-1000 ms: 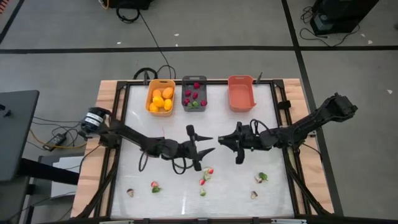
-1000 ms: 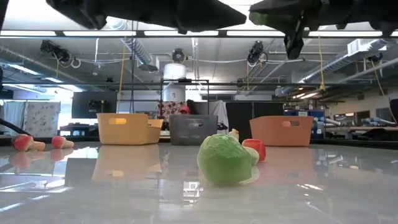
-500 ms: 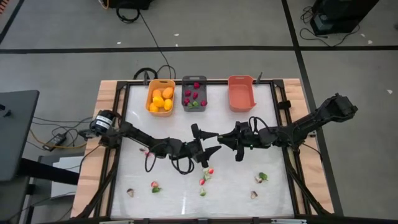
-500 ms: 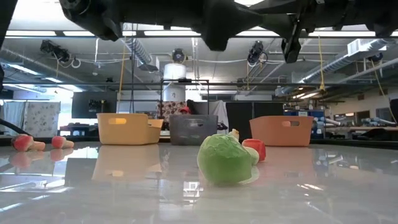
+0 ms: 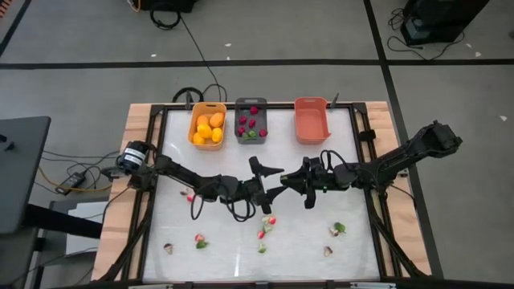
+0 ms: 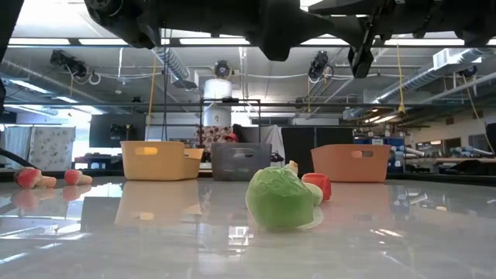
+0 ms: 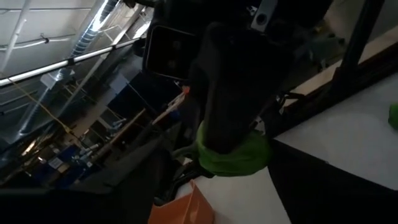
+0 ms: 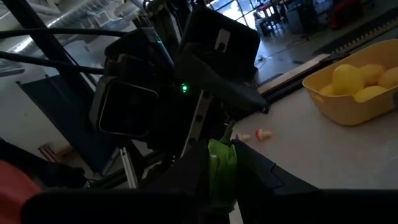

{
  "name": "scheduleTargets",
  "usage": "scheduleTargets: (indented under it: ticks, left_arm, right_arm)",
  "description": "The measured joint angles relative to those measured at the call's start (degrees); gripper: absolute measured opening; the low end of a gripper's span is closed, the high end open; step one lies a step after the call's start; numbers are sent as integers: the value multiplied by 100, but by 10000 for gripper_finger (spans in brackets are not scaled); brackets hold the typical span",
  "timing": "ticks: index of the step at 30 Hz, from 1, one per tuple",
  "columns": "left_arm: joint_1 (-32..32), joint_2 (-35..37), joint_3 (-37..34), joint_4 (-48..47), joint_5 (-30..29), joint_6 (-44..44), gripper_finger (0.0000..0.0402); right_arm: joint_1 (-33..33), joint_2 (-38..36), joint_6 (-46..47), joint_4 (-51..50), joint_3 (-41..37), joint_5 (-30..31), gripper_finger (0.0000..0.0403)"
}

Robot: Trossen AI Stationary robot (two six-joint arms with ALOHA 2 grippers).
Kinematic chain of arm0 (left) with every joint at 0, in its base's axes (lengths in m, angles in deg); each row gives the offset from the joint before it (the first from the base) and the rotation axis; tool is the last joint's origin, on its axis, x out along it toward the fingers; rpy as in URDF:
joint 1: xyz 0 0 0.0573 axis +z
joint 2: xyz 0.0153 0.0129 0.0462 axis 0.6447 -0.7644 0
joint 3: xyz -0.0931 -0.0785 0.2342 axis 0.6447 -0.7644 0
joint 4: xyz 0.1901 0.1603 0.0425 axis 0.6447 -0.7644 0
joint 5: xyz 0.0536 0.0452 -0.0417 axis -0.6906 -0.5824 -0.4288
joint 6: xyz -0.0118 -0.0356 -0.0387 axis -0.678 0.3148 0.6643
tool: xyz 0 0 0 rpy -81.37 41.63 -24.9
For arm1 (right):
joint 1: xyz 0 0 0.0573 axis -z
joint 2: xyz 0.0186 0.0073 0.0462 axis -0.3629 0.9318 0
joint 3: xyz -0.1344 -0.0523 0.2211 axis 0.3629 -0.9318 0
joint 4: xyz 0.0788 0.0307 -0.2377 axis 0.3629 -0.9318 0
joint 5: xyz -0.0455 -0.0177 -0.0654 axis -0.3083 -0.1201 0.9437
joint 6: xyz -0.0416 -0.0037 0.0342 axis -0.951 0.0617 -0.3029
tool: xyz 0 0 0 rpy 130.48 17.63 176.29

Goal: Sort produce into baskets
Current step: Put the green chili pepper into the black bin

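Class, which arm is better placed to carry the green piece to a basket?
Right. The right hand grips the green piece; the left hand, facing it mid-table, is open and holds nothing.

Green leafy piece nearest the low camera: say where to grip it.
Probably across the green leafy piece's rounded middle, coming from straight above: it sits low on the table, and a red piece crowds its far side.
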Motion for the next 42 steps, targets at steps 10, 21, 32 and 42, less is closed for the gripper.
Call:
scheduleTargets:
  ticks: [10,21,32,42]
  left_arm:
    - [4,0,0,-36,-25,64,206]
    - [87,147,2,-14,-1229,119,193]
    - [947,405,4,-1083,-2173,289,193]
    - [2413,1048,7,-4133,-1068,3110,193]
  right_arm:
    - [-4,-7,-267,7,0,128,82]
    - [-4,-424,-1316,-54,0,984,157]
    - [-13,-1038,-166,-2466,0,1117,161]
    - [-96,-1036,356,-3129,-2,554,160]
